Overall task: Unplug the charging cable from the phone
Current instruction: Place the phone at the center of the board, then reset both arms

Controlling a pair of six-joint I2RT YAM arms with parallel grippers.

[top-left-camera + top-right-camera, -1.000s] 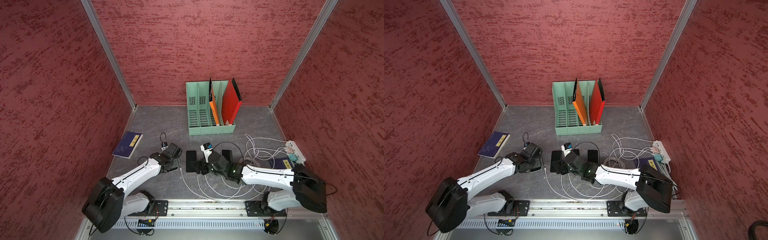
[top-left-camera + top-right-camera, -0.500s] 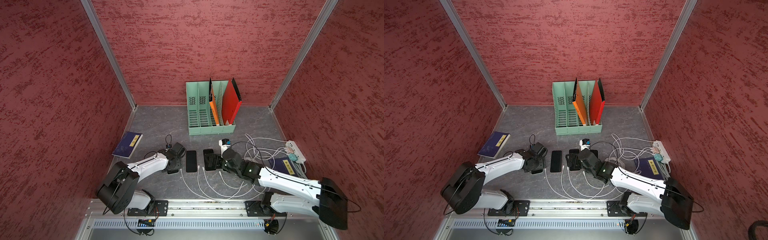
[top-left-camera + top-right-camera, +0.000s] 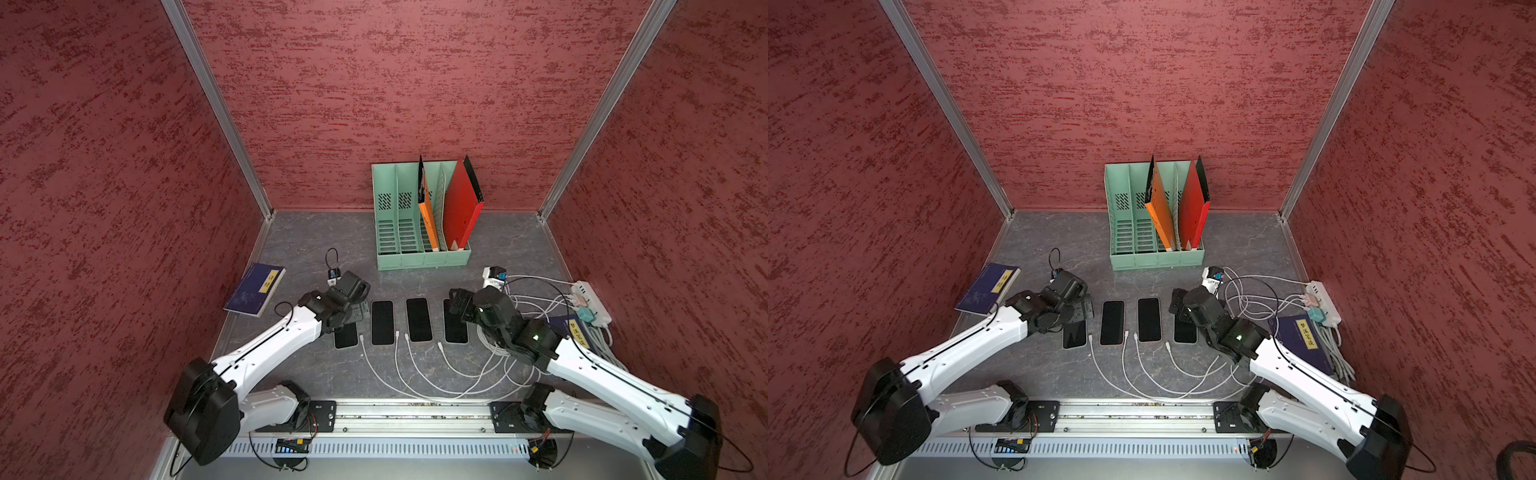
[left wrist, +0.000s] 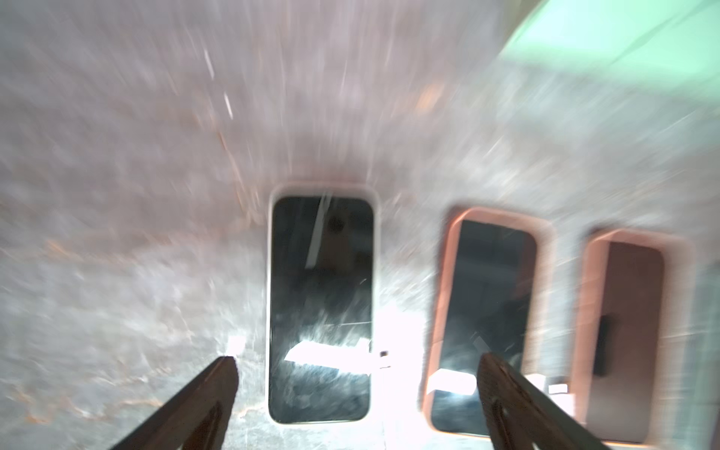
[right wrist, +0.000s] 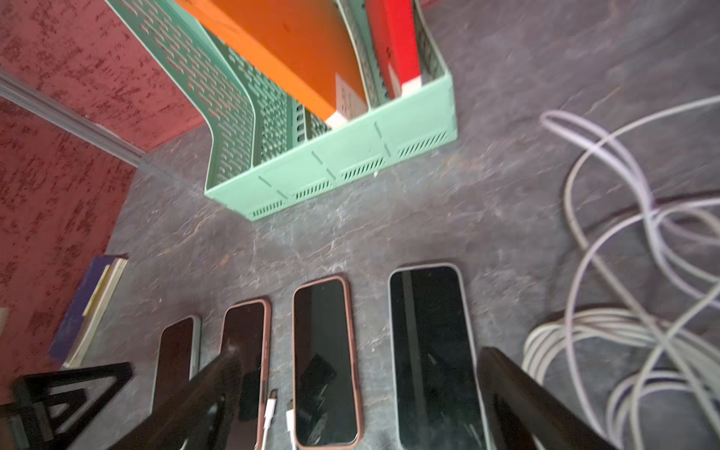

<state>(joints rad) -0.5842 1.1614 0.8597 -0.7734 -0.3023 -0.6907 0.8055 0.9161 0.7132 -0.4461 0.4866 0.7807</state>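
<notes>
Several black-screened phones lie in a row on the grey table. The leftmost phone [image 3: 347,337] [image 4: 321,307] has a white case and is partly under my left gripper [image 3: 360,309] [image 3: 1083,308] [image 4: 358,366], which is open and empty. The rightmost phone [image 3: 456,330] [image 5: 432,350] lies under my open, empty right gripper [image 3: 456,300] [image 3: 1177,304] [image 5: 362,360]. White charging cables [image 3: 399,365] [image 3: 1133,365] end in loose plugs [image 5: 270,409] on the table between the phones' near ends. No plug shows inside a port.
A green file rack [image 3: 424,259] with orange and red folders stands at the back. A blue book [image 3: 254,289] lies at the left. At the right are a power strip [image 3: 592,301], coiled white cable [image 5: 623,331] and another blue book [image 3: 1302,338].
The right arm has swung from the middle phones to the rightmost one, uncovering the row. The left gripper rose and shifted slightly back over the leftmost phone. Both grippers opened wider.
</notes>
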